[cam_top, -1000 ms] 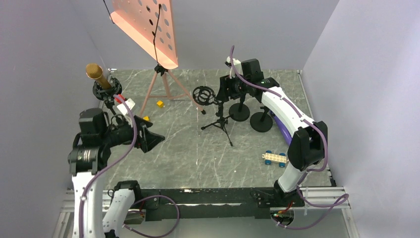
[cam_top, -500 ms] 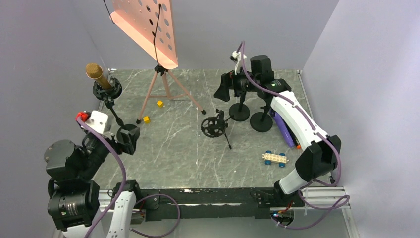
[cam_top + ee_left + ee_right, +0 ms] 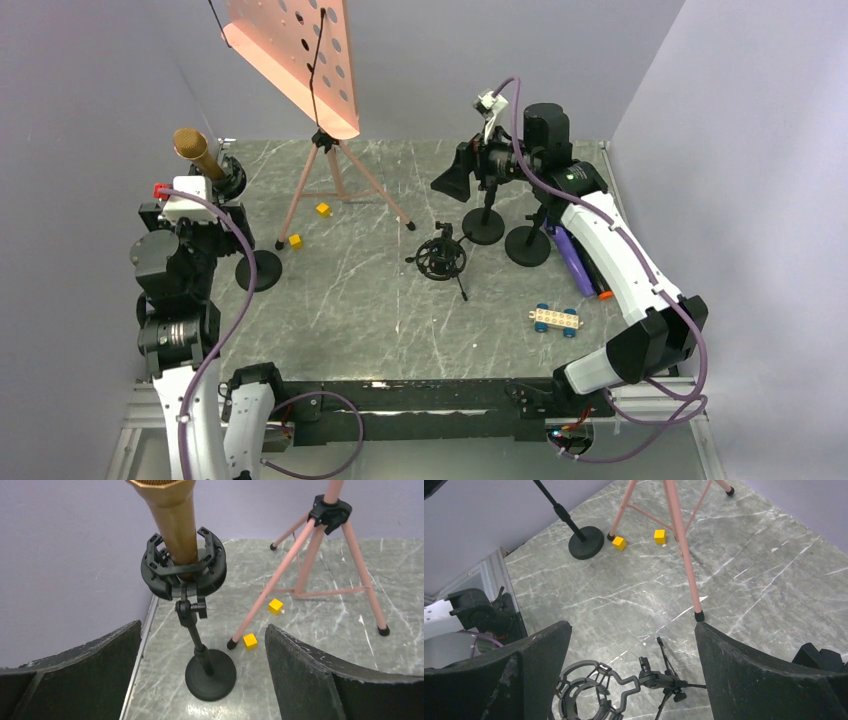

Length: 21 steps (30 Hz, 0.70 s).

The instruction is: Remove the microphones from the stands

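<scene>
The gold microphone (image 3: 194, 151) sits upright in a black shock mount (image 3: 183, 569) on a stand with a round base (image 3: 210, 674) at the far left, by the wall. In the left wrist view my left gripper (image 3: 202, 627) faces this stand from close by. It is open, its fingers on either side of the pole and touching nothing. My right gripper (image 3: 452, 181) hangs open over the table's back middle. Below it a small tripod stand with an empty shock mount (image 3: 589, 692) stands upright.
A pink music-stand tripod (image 3: 330, 170) stands just right of the microphone stand, two yellow cubes (image 3: 250, 641) by its feet. Two black round-base stands (image 3: 527, 246) and a purple object (image 3: 575, 256) are at the back right. A toy brick car (image 3: 556, 318) lies at the front right.
My left arm swung back left and now faces the microphone stand. My right gripper opened wide and rose. The empty mount on the small tripod swung forwards.
</scene>
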Tool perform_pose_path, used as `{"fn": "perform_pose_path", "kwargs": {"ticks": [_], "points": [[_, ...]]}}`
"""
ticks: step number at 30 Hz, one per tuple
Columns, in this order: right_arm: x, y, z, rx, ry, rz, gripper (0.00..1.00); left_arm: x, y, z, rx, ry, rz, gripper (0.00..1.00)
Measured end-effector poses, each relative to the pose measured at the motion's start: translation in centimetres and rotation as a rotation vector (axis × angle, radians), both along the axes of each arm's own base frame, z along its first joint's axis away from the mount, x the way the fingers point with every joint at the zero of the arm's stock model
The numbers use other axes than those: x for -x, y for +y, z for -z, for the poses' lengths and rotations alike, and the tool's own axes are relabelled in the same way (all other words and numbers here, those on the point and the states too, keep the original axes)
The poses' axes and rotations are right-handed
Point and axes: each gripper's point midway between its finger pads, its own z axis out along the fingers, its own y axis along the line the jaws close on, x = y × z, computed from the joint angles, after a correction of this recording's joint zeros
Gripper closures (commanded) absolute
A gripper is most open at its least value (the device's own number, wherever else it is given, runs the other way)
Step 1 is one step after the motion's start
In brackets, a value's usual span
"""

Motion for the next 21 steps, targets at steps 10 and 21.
{"fn": "perform_pose_path", "kwargs": {"ticks": [10, 21], "points": [[0.8, -0.5, -1.3, 0.01, -0.079, -0.017, 0.0, -4.6, 1.9, -0.8, -0.033, -0.117, -0.046, 0.07], [3.2, -0.2, -1.7, 0.042, -0.135, -0.149, 0.0, -7.1, 2.7, -2.9, -0.13, -0.258, -0.048, 0.24]]}}
